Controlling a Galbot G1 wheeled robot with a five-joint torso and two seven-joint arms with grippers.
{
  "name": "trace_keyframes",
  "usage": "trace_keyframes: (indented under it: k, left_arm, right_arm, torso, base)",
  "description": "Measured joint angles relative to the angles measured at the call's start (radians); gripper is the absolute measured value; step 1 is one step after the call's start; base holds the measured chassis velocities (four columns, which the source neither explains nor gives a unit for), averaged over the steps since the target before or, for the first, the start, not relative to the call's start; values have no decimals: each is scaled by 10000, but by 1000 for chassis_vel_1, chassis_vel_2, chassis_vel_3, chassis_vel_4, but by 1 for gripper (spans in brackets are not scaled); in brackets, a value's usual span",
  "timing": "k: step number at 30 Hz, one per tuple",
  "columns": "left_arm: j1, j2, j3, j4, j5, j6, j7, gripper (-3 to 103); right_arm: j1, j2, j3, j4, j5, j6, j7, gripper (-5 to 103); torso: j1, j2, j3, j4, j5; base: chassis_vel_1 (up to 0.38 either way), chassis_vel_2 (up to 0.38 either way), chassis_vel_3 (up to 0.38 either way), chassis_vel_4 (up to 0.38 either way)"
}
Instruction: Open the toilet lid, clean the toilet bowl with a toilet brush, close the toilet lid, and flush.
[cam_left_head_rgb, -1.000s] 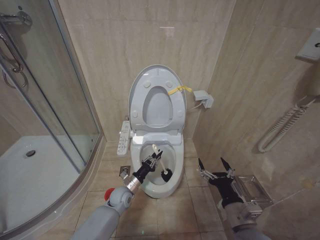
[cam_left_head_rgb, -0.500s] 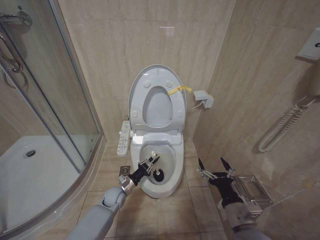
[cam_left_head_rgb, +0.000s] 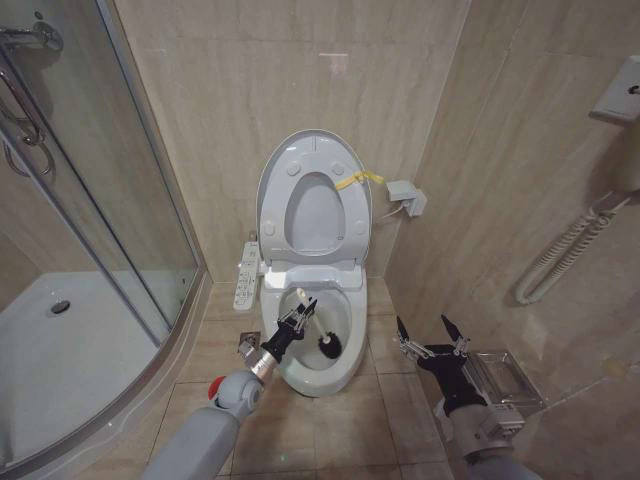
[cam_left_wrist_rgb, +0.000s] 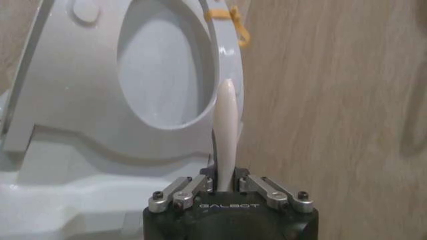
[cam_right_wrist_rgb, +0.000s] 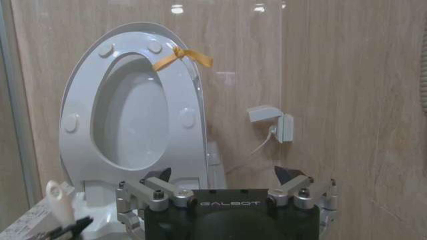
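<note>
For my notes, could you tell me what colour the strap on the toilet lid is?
Yellow strap on the toilet lid, clearest in the right wrist view.

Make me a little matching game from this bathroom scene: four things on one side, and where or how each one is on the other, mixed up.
Things:
1. toilet lid
2. brush
3. left gripper
4. right gripper

States:
a. open, beside the toilet, holding nothing
b. raised upright against the wall
c. black head down inside the bowl
d. shut on a white handle

Pairs: 1-b, 2-c, 3-d, 4-a
</note>
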Motion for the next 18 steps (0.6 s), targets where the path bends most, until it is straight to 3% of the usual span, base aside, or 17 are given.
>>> trace_keyframes:
  k: [6, 8, 14, 18]
  left_arm:
    - [25, 143, -219, -7, 1052, -100, 350, 17]
    - [-7, 131, -167, -44, 1024, -89, 358, 17]
    - [-50, -148, 408, -497, -1701, 486, -72, 17]
    - [-108, -290, 378, -63, -1228, 348, 17, 17]
  right_arm:
    - [0, 0, 0, 0, 0, 0, 0, 100]
    - [0, 0, 0, 0, 0, 0, 0, 100]
    - [0, 0, 0, 0, 0, 0, 0, 100]
    - [1, 0, 0, 0, 0, 0, 0, 100]
  torso:
    - [0, 0, -1, 0, 0]
    - [0, 0, 0, 0, 1]
    - [-1, 1, -2, -3, 3]
    - [0, 1, -2, 1, 1]
  base:
    - [0, 0, 0, 0]
    - [0, 0, 0, 0]
    - [0, 0, 0, 0]
    - [0, 0, 0, 0]
